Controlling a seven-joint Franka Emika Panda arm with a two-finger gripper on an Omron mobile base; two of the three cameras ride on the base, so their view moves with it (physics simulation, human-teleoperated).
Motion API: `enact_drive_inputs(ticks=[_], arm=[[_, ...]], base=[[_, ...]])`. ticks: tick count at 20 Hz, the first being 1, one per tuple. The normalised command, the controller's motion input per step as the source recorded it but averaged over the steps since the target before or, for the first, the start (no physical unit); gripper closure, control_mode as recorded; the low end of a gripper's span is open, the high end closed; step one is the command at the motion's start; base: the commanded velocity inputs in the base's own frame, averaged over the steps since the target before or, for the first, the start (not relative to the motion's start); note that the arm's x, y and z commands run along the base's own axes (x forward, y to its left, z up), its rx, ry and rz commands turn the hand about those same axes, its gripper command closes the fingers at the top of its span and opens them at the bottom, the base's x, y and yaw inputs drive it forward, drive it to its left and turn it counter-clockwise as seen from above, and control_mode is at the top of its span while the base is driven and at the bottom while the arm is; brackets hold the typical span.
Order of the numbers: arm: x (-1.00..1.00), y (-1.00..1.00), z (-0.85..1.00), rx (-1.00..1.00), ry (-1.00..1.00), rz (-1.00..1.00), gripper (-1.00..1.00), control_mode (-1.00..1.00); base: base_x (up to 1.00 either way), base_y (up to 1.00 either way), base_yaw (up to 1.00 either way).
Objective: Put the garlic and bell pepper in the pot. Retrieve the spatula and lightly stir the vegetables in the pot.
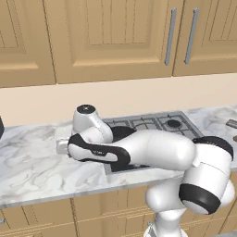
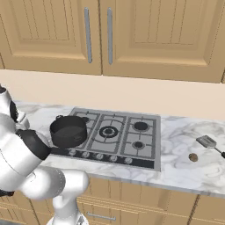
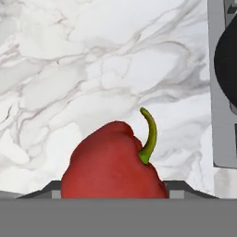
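Note:
The bright red bell pepper (image 3: 111,162), with its green stem, sits large at the bottom of the hand view between my gripper's (image 3: 113,194) jaws, over white marble. In the left base view my hand (image 1: 61,147) hangs low over the counter, left of the cooktop. The dark pot (image 2: 68,130) stands on the cooktop's front left burner, and its edge (image 3: 227,69) shows at the right of the hand view. The spatula (image 2: 208,142) lies on the counter far to the right. A small tan lump that looks like the garlic (image 2: 193,157) lies just in front of it.
The steel cooktop (image 2: 127,132) with several burners is set into the marble counter (image 1: 32,162). Wooden wall cabinets (image 1: 111,37) hang above it. My own arm (image 1: 152,150) stretches across the front of the cooktop.

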Motion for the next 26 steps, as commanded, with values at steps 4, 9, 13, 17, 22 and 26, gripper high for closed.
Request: enact_drive_inputs(ticks=[4,9,13,17,22,26], arm=[[-0.19,-0.20,0.00,-0.29,0.00,0.00,1.00,-1.00],[-0.05,-0.19,0.07,-0.23,-0.06,0.00,1.00,-1.00],[-0.02,-0.38,0.52,-0.04,0.00,0.00,1.00,-1.00],[0.01,-0.53,0.28,0.00,0.00,0.00,1.00,-1.00],[0.16,-0.81,-0.31,0.04,-0.19,0.01,1.00,-1.00],[0.14,-0.81,-0.23,0.04,-0.21,0.01,1.00,-1.00]], base=[[0.00,0.00,0.00],[0.00,0.00,0.00],[0.00,0.00,0.00],[0.00,0.00,0.00],[0.00,0.00,0.00],[0.00,0.00,0.00]])
